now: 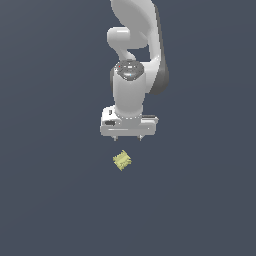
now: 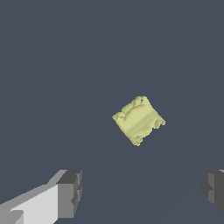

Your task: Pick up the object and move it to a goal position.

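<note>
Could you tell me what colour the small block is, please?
Pale yellow; the block shows best in the wrist view.

**A Plain Slate Backdrop**

The setting was one flat, unbroken field of dark slate blue-grey [image 1: 45,200], filling both views from edge to edge. No seam or horizon line separated a floor from any wall, so whether the surface was ground or backdrop could not be told. The shade stayed nearly even throughout the exterior view. In the wrist view the same surface [image 2: 52,57] carried a faint diagonal band where the tone shifted slightly. The light was soft and diffuse.
</note>
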`<state>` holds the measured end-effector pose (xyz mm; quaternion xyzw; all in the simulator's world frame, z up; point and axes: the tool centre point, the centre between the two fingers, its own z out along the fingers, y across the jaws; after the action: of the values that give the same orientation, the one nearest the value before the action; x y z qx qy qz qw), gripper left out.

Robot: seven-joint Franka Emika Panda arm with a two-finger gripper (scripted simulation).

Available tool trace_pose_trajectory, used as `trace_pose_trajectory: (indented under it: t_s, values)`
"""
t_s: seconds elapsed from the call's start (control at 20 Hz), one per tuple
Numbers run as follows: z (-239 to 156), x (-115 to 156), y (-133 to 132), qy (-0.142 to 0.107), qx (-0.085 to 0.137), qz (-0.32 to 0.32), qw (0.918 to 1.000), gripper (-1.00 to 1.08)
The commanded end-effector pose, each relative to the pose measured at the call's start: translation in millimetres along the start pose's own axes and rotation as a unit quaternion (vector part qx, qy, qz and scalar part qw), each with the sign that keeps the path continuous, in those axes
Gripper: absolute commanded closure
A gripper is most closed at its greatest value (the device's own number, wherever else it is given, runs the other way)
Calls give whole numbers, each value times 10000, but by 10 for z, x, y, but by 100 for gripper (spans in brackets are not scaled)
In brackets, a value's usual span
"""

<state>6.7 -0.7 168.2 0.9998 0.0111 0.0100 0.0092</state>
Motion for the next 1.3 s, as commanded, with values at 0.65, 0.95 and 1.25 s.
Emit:
trace_pose_trajectory:
  t_s: [0.65,0.95,1.25]
  values:
    - [-119,106,-7,162,-104,-298,9994,-92]
    - [-76,119,4,147,-83,-63,9998,-92]
    - [20,149,29,116,-43,453,9989,-92]
